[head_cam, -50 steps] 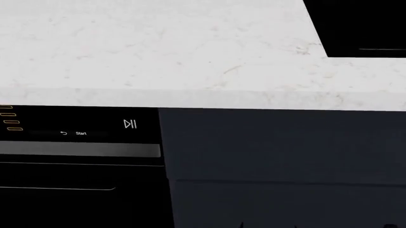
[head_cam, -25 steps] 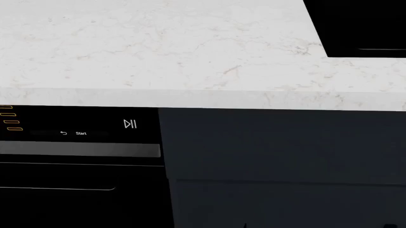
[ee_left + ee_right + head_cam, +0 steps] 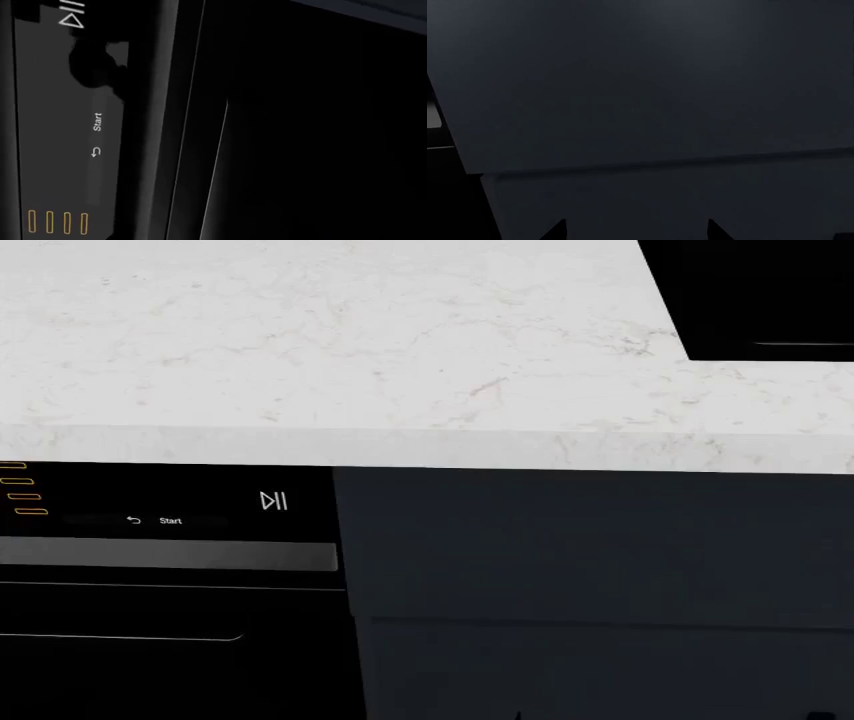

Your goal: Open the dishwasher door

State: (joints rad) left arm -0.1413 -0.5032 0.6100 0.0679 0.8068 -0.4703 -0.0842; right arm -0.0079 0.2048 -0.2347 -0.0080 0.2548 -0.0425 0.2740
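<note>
Sitting shut and flush under the white countertop (image 3: pixel 400 360), the dishwasher door (image 3: pixel 160 610) at the head view's lower left, not yet opened. Carrying a play/pause symbol (image 3: pixel 274 501), "Start" text (image 3: pixel 171 521), orange bar lights (image 3: pixel 20 490) and a grey horizontal band (image 3: pixel 167 556) across its upper part. Bordering a matte navy cabinet front (image 3: pixel 601 560) just beside its right edge. Filling the left wrist view at close range, so probably near the left arm. Showing no grip anywhere. Cannot tell the left claw's state: out of sight. Right gripper (image 3: pixel 635 231): two dark tips standing apart before the navy cabinet front. Leaving the whole pull to do.
</note>
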